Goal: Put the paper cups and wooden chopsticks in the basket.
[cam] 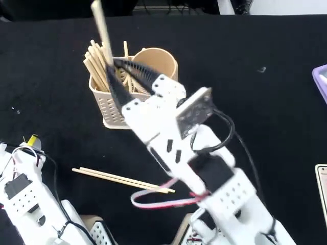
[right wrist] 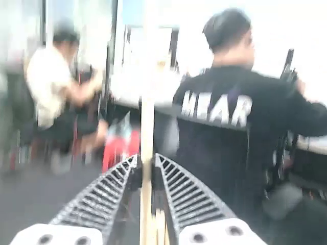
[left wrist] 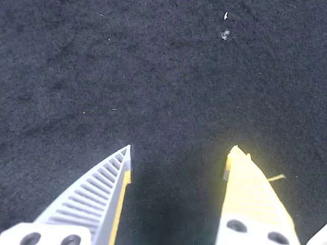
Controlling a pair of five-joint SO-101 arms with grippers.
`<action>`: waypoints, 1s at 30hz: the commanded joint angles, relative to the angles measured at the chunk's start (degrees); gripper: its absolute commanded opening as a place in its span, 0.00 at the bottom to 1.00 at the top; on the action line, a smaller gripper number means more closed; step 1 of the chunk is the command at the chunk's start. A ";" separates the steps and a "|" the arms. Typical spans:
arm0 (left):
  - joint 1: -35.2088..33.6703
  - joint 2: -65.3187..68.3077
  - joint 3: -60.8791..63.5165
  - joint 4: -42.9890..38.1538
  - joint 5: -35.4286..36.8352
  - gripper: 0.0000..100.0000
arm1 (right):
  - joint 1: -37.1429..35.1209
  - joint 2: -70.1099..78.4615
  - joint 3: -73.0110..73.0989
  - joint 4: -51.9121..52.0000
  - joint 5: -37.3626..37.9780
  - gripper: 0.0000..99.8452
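In the high view the right arm covers much of the middle of the frame, hiding the right half of the basket (cam: 106,109) at upper left and the lower part of the paper cup (cam: 161,60) at the basket's right end. Only the cup's open rim and the upper part of its side show, and I cannot tell whether it stands inside the basket or just behind it. A bundle of chopsticks (cam: 96,62) leans out of the basket's left side, their lower ends hidden within it. The right gripper (cam: 111,66) hangs over the basket, its dark jaws clamped on a single chopstick (cam: 101,25) that rises towards the top edge and is cut off there. The right wrist view confirms the grasp: the right gripper (right wrist: 147,164) pinches the stick (right wrist: 147,117) upright between its ribbed jaws. The room behind it is blurred, but two people can be made out. Two loose chopsticks (cam: 121,179) lie side by side on the black table (cam: 265,127) at lower centre, well apart from the basket, their right ends reaching the arm's red and white cable. The left arm (cam: 24,196) sits at lower left, cut off by the frame, and its jaws are hard to read there. The left wrist view shows the left gripper (left wrist: 179,152) spread wide with nothing in it, just above bare cloth (left wrist: 153,71). A purple object (cam: 321,80) is cut off at the right edge.
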 commanded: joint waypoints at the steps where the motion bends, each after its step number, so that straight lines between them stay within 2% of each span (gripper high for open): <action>1: 0.48 -0.88 -0.75 -0.26 -0.35 0.29 | 3.96 8.04 1.27 -18.90 -2.99 0.01; 13: 0.48 -0.88 -0.75 -0.26 -0.35 0.29 | 5.98 26.15 -1.36 -20.31 -3.16 0.01; 16: 0.48 -0.88 -0.75 -0.26 -0.35 0.29 | 6.42 26.51 -1.27 -18.55 -3.34 0.07; 19: 0.48 -0.88 -0.75 -0.26 -0.35 0.29 | 6.07 23.96 -2.59 -11.25 -3.43 0.16; 26: 0.48 -0.88 -0.75 -0.26 -0.44 0.29 | 5.36 8.40 -3.65 9.58 -3.52 0.13; 30: 0.48 -0.88 -0.75 -0.26 -0.44 0.29 | -2.64 -0.84 3.47 27.69 -3.08 0.13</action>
